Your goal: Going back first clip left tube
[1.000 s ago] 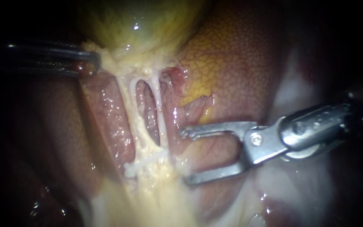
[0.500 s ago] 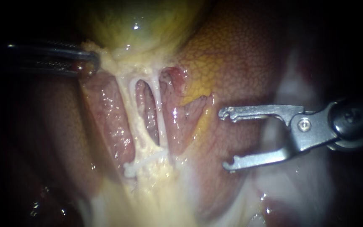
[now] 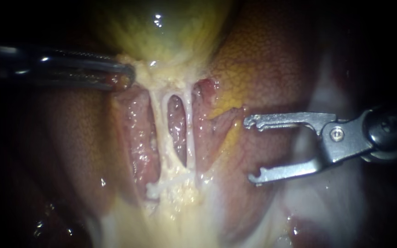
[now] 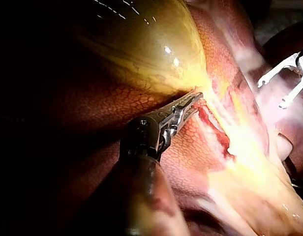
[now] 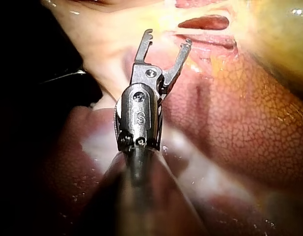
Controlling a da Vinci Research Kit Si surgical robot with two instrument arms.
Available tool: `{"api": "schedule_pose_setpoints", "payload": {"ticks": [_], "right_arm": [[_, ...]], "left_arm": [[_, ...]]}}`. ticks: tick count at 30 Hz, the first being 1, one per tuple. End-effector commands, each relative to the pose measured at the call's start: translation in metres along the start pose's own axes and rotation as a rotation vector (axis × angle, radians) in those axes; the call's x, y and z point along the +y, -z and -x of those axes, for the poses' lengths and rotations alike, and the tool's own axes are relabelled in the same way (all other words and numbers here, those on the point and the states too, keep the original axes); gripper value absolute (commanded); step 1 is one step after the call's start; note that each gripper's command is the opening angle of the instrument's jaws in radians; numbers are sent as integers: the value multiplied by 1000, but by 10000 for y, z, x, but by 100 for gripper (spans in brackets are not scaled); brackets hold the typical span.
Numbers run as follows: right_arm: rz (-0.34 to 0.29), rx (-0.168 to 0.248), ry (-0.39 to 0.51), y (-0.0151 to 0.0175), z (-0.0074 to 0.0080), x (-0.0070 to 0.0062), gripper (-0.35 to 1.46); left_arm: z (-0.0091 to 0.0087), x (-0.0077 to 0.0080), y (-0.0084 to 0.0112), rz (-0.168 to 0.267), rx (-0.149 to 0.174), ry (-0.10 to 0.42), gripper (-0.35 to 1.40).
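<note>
Student: Yellow-green dome at the far end: which organ is it?
Tutor: That is the gallbladder, lying against the mottled red-brown liver.
Student: And the two pale strands nearer to us?
Tutor: Two tubes run from the gallbladder's near end to the pale fatty tissue, parted by a narrow slit. The left tube stands left of the slit, and the right tube lies just beside it.
Student: How does the tool on the left stand?
Tutor: The left instrument enters from the left. Its tool is pinching the gallbladder's frayed near edge, just left of the left tube's far end.
Student: And the other?
Tutor: The right instrument has its tool spread wide and gripping nothing. Its tips point left toward the tubes but are well apart from them, over the liver.
</note>
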Motion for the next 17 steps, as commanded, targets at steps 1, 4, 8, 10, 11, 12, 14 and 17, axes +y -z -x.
{"api": "schedule_pose_setpoints", "payload": {"ticks": [1, 4, 8, 10, 11, 12, 14, 17], "right_arm": [[0, 0, 0, 0, 0, 0, 48], [0, 0, 0, 0, 1, 1, 48], [1, 0, 0, 0, 1, 1, 48], [1, 0, 0, 0, 1, 1, 48], [1, 0, 0, 0, 1, 1, 48], [1, 0, 0, 0, 1, 1, 48], [1, 0, 0, 0, 0, 1, 49], [-7, 3, -1, -5, -1, 1, 49]], "left_arm": [[-1, 0, -3, -4, -1, -1, -35], [-5, 0, -10, -7, 4, 2, -35], [-7, -1, -12, -12, 8, 0, -35], [-7, 0, -12, -12, 8, 0, -35], [-7, 0, -12, -13, 8, 0, -35], [-7, 0, -11, -13, 8, -1, -35], [-7, 0, -11, -13, 9, -1, -35], [-7, 0, -8, -16, 9, -1, -35]]}}
